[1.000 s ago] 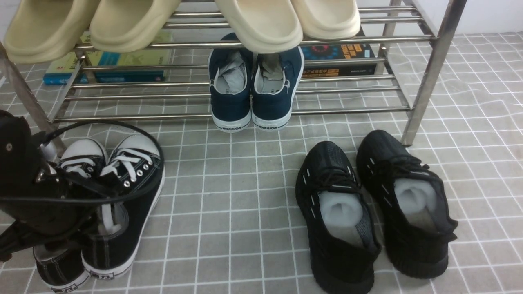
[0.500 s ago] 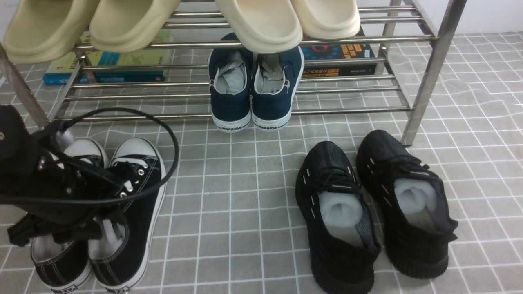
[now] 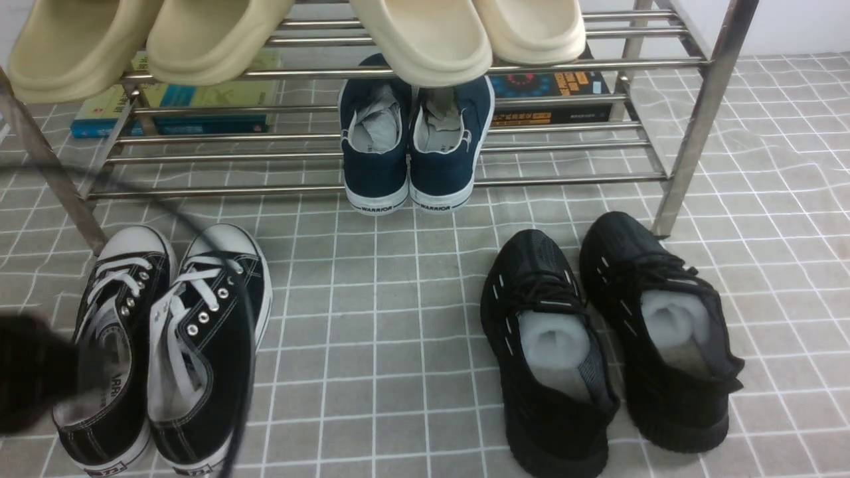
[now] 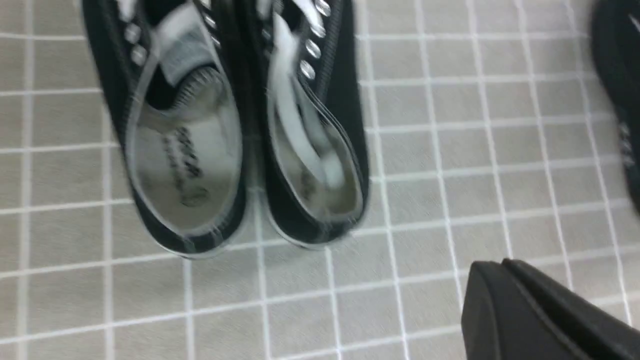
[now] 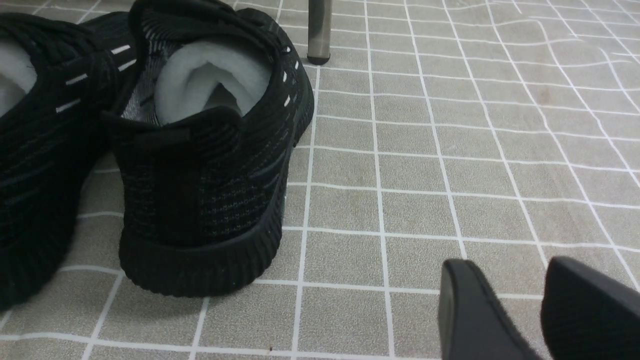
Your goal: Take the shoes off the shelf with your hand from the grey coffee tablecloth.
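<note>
1. Grey coffee tablecloth (image 3: pixel 398 332), ruled in thin white squares, covered the whole floor of the scene, a little wrinkled at the far right.
2. On it stood the shelf (image 3: pixel 564 179), all shiny rods. Cream slippers (image 3: pixel 425 40) sat on the upper tier and navy slip-ons (image 3: pixel 412 146) on the lower, heels hanging over the front rod.
3. And the shoes (image 3: pixel 166 345) were off the rack! They lay flat on the cloth just in front of its left leg, side by side and touching, white toe caps pointing at the rods.
4. Left gripper (image 4: pixel 520 310): only a black finger showed in its wrist view, clear of the heels and holding nothing. Whether the jaws were apart or together, I couldn't tell.
5. From the front, that arm was a dark blur at the left edge, overlapping the nearer heel, with a smeared cable (image 3: pixel 247 345) across the pair.
6. Right gripper (image 5: pixel 507 267) hung low over bare cloth, jaws parted and empty, just beside the black knit sneakers (image 3: pixel 597 332).
7. Books (image 3: pixel 172 106) showed through the rods.
</note>
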Robot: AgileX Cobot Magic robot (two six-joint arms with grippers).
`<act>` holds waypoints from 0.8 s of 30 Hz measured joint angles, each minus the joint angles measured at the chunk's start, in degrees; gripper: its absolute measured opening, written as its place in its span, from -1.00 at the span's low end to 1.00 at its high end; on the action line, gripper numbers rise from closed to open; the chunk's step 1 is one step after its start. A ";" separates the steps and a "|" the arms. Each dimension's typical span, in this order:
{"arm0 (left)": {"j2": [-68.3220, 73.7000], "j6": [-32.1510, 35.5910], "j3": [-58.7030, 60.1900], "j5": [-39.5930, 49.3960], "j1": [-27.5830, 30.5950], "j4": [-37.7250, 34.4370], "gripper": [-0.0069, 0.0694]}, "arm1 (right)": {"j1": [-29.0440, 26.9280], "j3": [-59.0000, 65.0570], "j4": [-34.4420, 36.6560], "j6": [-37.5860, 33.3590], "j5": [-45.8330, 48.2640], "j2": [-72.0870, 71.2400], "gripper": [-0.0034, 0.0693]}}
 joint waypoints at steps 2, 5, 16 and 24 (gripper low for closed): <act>-3.41 1.55 3.59 -2.87 0.00 -2.40 -0.81 | 0.00 0.00 0.00 0.00 0.00 0.00 -0.25; -12.72 6.98 15.37 -18.47 0.00 -9.59 -0.81 | 0.00 0.00 0.00 0.00 0.00 0.00 -0.25; -22.81 9.61 31.87 -41.87 0.00 -19.66 -0.80 | 0.00 0.00 -0.05 0.00 0.00 0.00 -0.25; -22.81 9.79 33.96 -42.23 0.00 -15.00 -0.78 | 0.00 0.00 0.00 0.00 0.00 0.00 -0.25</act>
